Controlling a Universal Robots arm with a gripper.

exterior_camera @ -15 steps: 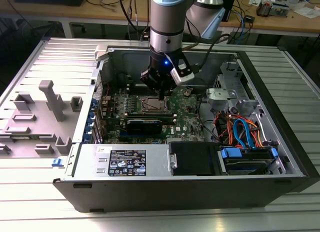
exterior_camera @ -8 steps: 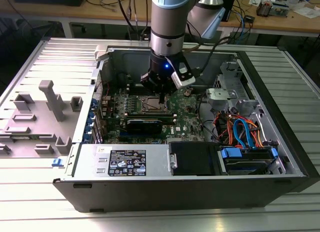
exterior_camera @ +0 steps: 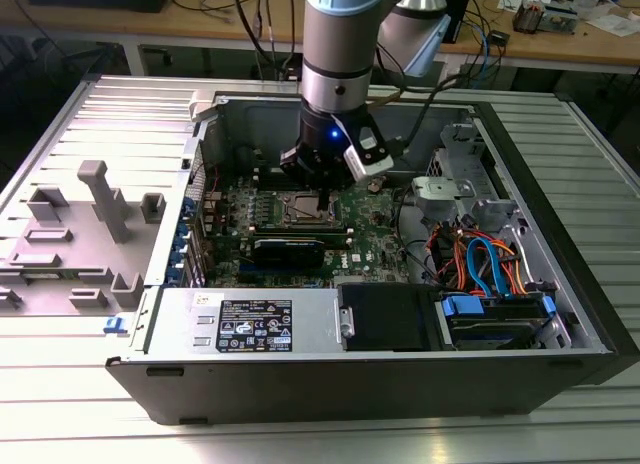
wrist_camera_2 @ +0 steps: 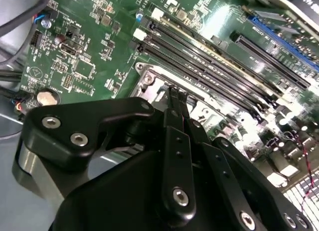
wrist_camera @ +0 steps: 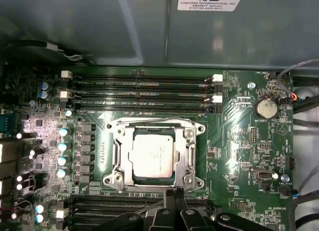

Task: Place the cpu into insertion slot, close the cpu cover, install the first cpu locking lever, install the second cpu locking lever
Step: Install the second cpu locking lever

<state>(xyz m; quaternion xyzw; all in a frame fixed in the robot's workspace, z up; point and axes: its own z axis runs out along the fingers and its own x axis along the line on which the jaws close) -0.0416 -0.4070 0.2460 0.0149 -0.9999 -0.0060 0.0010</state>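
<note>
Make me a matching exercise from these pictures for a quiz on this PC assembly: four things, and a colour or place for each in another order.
Things:
1. cpu
2. cpu cover
3. gripper
4. coin battery

Descriptions:
A. round and silvery, beside the memory slots' end
B. black, at the socket's edge
C. dull silver square, seated in the insertion slot
D. metal frame lying around the chip

Pairs: 1-C, 2-D, 3-B, 4-A
</note>
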